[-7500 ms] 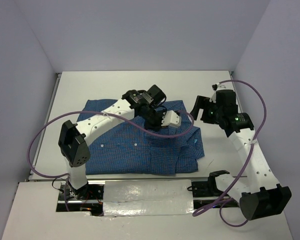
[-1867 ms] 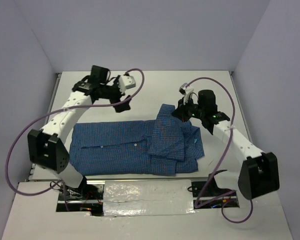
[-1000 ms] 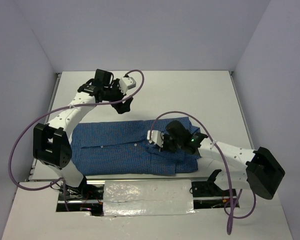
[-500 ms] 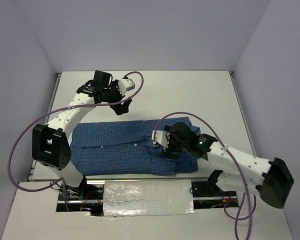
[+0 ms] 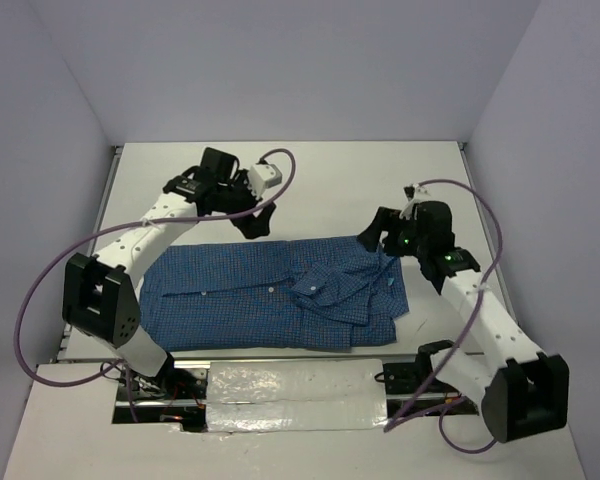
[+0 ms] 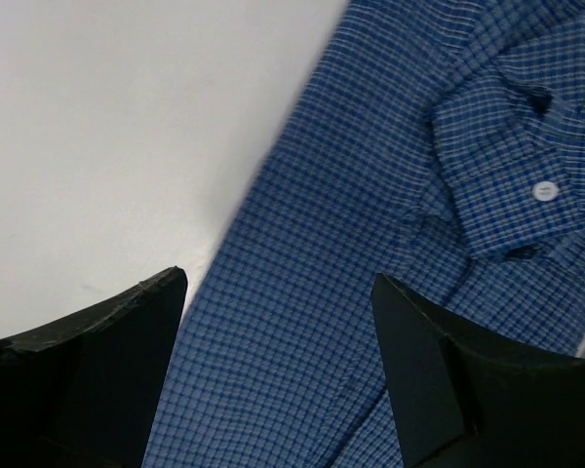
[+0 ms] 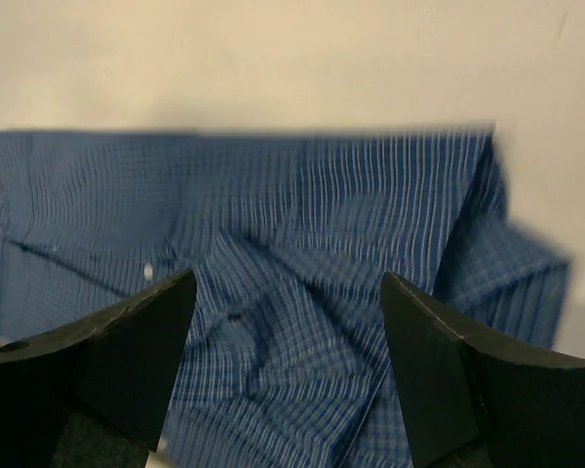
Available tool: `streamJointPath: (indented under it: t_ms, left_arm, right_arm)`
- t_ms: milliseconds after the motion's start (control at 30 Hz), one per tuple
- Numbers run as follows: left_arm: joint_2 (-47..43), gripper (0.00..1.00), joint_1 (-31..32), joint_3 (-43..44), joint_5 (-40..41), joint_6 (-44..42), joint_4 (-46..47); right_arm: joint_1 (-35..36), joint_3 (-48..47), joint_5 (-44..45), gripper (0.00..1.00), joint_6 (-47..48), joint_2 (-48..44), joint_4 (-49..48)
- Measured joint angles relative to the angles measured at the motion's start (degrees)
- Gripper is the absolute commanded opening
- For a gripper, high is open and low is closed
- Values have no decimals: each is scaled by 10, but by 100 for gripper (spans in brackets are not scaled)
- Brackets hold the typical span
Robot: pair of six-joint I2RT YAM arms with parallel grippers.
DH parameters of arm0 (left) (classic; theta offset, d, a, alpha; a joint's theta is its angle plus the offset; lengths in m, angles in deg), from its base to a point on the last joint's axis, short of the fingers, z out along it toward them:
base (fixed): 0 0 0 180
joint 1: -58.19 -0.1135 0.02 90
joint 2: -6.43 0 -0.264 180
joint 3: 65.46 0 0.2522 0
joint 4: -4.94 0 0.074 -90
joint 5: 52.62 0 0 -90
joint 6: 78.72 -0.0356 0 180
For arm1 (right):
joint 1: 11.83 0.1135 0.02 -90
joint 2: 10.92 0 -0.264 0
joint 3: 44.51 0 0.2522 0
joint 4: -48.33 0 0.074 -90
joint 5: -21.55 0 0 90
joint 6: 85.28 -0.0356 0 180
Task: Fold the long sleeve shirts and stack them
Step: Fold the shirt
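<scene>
A blue checked long sleeve shirt (image 5: 230, 300) lies flat along the near part of the white table (image 5: 330, 180). One sleeve is folded across its right half, the cuff (image 5: 315, 288) pointing left. My left gripper (image 5: 258, 225) hovers open over the shirt's far edge; the left wrist view shows checked cloth (image 6: 370, 195) and a buttoned cuff (image 6: 526, 185) beneath its jaws (image 6: 278, 283). At the shirt's far right corner my right gripper (image 5: 370, 240) stands open above the cloth. In the right wrist view the rumpled shirt (image 7: 322, 214) spreads below the empty jaws (image 7: 288, 283).
Pale walls close in the table on the left, back and right. Purple cables (image 5: 60, 270) loop from both arms. A foil-covered strip (image 5: 300, 390) runs along the near edge between the arm bases. Bare table lies behind the shirt.
My right gripper opened, left the sleeve lying across the shirt and drew back to the shirt's far right corner. The left gripper shifted left and back toward the shirt's far edge.
</scene>
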State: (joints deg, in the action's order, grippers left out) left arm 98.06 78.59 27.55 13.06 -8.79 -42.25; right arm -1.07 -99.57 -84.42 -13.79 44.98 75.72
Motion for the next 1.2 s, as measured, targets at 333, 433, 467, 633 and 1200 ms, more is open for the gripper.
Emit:
streamJointPath:
  t_ms: [333, 433, 467, 633, 1200]
  left_arm:
    - [-6, 92, 32, -83, 38, 23, 21]
    - [-16, 92, 21, -101, 56, 22, 22]
    - [-18, 92, 17, -104, 61, 23, 22]
    - [-20, 92, -5, -115, 80, 23, 23]
    - [-24, 92, -45, -122, 105, 7, 26]
  right_arm:
    - [-21, 75, -47, 76, -90, 89, 46]
    - [-21, 87, -58, 65, -89, 110, 32]
    - [-21, 90, -61, 64, -89, 120, 28]
    - [-21, 98, -76, 67, -87, 151, 17]
    - [-21, 76, -71, 0, -38, 167, 5]
